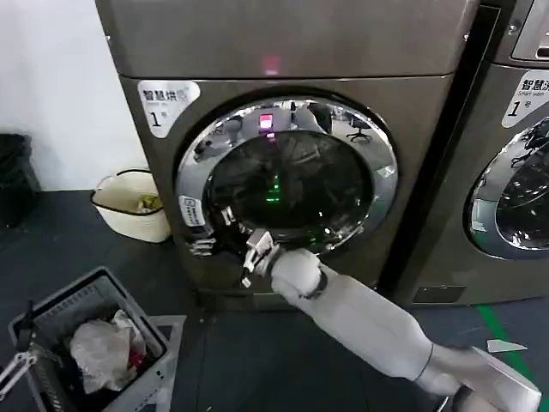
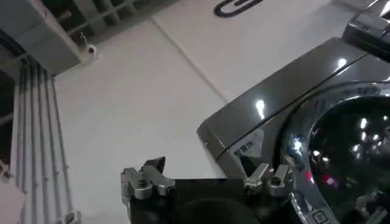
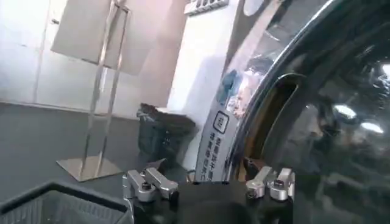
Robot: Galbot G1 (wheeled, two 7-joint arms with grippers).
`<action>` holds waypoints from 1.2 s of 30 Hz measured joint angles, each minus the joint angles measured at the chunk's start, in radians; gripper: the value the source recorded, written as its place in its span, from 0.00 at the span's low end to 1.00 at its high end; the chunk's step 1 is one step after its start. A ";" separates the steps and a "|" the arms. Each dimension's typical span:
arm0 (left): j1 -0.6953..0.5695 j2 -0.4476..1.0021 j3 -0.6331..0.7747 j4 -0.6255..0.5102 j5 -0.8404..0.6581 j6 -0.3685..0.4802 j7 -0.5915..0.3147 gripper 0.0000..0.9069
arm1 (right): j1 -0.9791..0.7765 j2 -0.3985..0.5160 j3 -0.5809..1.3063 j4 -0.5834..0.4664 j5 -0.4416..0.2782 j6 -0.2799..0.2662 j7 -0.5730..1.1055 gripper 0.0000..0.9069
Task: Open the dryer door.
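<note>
Right gripper (image 1: 230,230) at dryer door (image 1: 287,176) rim, open

Bronze-grey dryer (image 1: 283,51), chrome-ringed dark glass door (image 1: 287,176), cream basket (image 1: 129,206), pale grey arm (image 1: 369,322).

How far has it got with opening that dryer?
Done: the right hand has reached the left edge of the door, by the handle recess. In hand: getting a grip there. Left: the door looks shut, so the pull remains.
</note>
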State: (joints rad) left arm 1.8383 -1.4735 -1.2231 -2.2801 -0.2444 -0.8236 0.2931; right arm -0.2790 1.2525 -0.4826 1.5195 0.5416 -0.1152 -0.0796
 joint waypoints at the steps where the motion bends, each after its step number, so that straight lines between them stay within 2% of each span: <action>1: 0.000 0.000 0.000 0.000 0.000 0.000 0.000 1.00 | 0.003 0.003 0.000 -0.004 0.000 0.000 -0.002 1.00; 14: 0.004 -0.002 -0.006 0.000 -0.001 0.000 0.000 1.00 | 0.015 0.004 0.004 -0.026 0.027 0.028 -0.099 1.00; 36: -0.033 0.018 -0.029 0.037 -0.001 0.000 -0.001 1.00 | 0.018 -0.121 0.002 0.067 0.140 0.068 -0.327 1.00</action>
State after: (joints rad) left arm 1.8055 -1.4552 -1.2517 -2.2431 -0.2457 -0.8237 0.2926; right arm -0.2608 1.1316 -0.4803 1.5862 0.6817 -0.0471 -0.4062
